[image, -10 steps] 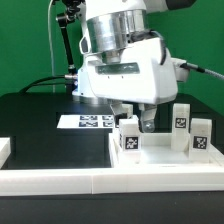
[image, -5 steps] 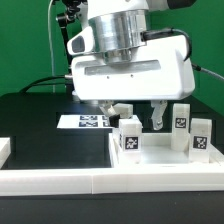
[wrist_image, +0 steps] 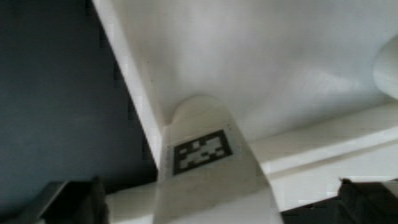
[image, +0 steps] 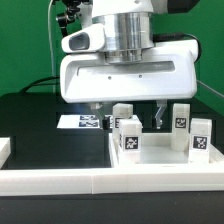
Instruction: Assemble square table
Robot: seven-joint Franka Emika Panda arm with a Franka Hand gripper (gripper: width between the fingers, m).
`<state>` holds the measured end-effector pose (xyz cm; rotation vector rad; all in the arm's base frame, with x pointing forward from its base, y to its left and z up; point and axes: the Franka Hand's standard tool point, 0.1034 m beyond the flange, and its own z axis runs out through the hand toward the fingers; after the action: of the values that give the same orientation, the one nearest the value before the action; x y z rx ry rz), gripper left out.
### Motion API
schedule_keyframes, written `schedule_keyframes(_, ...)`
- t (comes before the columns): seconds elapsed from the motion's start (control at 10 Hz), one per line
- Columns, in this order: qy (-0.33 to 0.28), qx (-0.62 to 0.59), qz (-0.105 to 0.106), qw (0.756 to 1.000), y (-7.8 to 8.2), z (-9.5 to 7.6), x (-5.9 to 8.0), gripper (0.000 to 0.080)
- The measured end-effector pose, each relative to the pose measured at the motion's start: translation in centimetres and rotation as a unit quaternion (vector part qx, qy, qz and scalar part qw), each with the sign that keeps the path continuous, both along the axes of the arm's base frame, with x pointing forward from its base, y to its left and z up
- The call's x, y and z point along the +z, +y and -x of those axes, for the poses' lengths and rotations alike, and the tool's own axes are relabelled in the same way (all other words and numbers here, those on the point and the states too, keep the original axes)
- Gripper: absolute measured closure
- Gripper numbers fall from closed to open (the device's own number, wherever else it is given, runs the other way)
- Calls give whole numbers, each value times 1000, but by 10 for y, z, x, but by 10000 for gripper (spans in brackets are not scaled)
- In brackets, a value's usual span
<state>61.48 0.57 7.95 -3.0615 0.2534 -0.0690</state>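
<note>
My pincer (image: 128,112) hangs released, fingers spread wide, one dark fingertip (image: 159,119) on each side of a leg (image: 122,113) standing between them; neither touches it. In the wrist view the same leg (wrist_image: 205,160) rises between the two fingertips with its tag facing the camera. The tabletop (image: 160,161) lies below, rim up, against the border wall (image: 60,181). Inside it stand a second leg (image: 130,137) near the back, and two more, one (image: 181,119) and another (image: 200,137), toward the exterior view's right. My wrist points straight down over the tray's front edge. The marker board (image: 88,122) lies on the black table (image: 40,118) just behind, toward the exterior view's left.
</note>
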Motion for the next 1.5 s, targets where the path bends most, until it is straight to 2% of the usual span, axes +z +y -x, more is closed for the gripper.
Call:
schedule_keyframes(0.3, -6, 90, 8, 996, -1, -1, 1, 151)
schedule_keyframes(0.4, -6, 88, 8, 996, -1, -1, 1, 151)
schedule_keyframes(0.6, -6, 88, 8, 996, -1, -1, 1, 412)
schedule_keyframes(0.7, -6, 88, 8, 996, -1, -1, 1, 512)
schedule_keyframes(1.1, -6, 66, 3, 998, -3, -1, 1, 511)
schedule_keyframes(1.3, 0, -53, -7, 999, 1, -1, 1, 511)
schedule_keyframes(1.5, -1, -157, -26, 987, 0, -1, 1, 511)
